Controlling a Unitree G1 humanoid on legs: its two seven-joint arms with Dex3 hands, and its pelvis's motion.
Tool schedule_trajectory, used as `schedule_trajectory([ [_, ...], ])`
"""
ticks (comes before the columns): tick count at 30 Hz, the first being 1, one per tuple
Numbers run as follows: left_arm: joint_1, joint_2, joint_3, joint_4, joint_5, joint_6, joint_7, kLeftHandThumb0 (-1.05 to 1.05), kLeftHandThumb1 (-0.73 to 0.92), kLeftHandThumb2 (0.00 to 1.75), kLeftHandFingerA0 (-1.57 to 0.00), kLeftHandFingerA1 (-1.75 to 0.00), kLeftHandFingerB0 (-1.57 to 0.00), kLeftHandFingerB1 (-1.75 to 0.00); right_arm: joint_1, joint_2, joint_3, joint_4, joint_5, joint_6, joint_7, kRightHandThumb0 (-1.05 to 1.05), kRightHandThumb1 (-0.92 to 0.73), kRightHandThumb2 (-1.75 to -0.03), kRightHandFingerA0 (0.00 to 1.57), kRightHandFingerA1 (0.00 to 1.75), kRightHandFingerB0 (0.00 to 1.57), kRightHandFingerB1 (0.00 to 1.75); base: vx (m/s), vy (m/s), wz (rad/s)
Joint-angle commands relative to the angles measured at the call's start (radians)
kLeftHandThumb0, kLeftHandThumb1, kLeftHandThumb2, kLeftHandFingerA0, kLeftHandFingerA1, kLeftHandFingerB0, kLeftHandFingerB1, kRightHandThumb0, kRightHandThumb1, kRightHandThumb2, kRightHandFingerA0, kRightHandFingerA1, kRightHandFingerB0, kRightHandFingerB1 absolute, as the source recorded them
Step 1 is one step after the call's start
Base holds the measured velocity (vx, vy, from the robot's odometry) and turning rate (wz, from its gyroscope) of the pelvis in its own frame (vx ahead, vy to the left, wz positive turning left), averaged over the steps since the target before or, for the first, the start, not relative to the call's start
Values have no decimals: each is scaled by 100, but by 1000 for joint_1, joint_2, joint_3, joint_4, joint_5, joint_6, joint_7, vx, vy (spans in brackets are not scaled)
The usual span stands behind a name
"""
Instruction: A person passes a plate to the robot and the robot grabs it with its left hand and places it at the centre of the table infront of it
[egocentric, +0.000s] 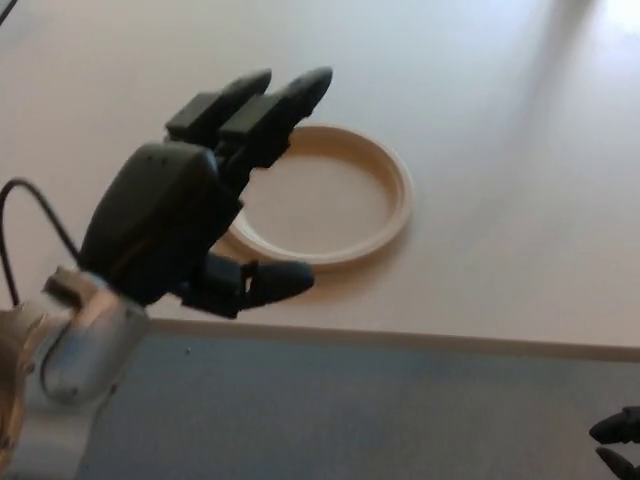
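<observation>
Plate: cream round shallow plate (330, 195) lies flat on pale wooden table (500, 150), near its front edge.
Left hand (190, 215): fingers spread, holding nothing, raised beside plate.
Handling: probably light, stiff; pinch the raised rim.
Right hand (618, 440): only fingertips show; grip unclear.

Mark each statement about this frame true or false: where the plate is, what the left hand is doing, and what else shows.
1. The plate lies flat on the table. True.
2. The left hand grips the plate's rim. False: it is open and holds nothing.
3. The plate holds food. False: it is empty.
4. Only the right hand's fingertips show, at the lower right corner. True.
</observation>
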Motion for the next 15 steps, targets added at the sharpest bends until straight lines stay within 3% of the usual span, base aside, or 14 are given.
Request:
schedule_trajectory([
  [1,526,117,139,-145,-188,-289,-12,-77,48,84,-5,-33,-9,-25,68,15,29,35,-25,12,1,-74,-67,-109,34,63,29,56,0,0,0],
  [6,625,141,120,-6,-166,-368,21,-76,48,82,-4,-34,-10,-27,104,18,30,41,-16,-7,9,-75,-67,-109,33,63,27,56,0,0,0],
  [7,630,148,115,44,-151,-391,38,-79,56,61,-11,-32,-14,-26,112,18,32,40,-16,-6,6,-75,-67,-109,35,64,25,55,0,0,0],
  [8,641,155,105,144,-128,-397,57,-35,23,86,-1,-49,0,-46,124,21,38,39,-22,-3,-3,-68,-65,-109,35,63,21,53,0,0,0],
  [9,649,153,103,176,-131,-367,49,-35,23,86,-1,-49,0,-46,127,23,43,40,-26,0,-8,-68,-65,-109,35,63,21,53,0,0,0],
  [10,645,154,101,201,-123,-368,56,-74,53,58,-17,-31,-21,-29,127,24,45,42,-28,1,-10,-68,-66,-109,35,63,23,53,0,0,0],
  [11,637,158,99,231,-110,-380,70,-74,53,58,-17,-31,-21,-29,127,25,48,44,-29,1,-13,-68,-66,-109,35,63,23,53,0,0,0],
  [12,622,158,93,266,-109,-361,64,-75,55,59,-22,-31,-19,-28,129,25,40,43,-20,-4,-12,-72,-82,-64,39,58,34,46,0,0,0],
  [15,612,160,89,314,-104,-348,61,-73,57,58,-22,-31,-20,-28,134,29,34,43,-12,-5,-13,-72,-83,-63,39,58,36,46,0,0,0],
])
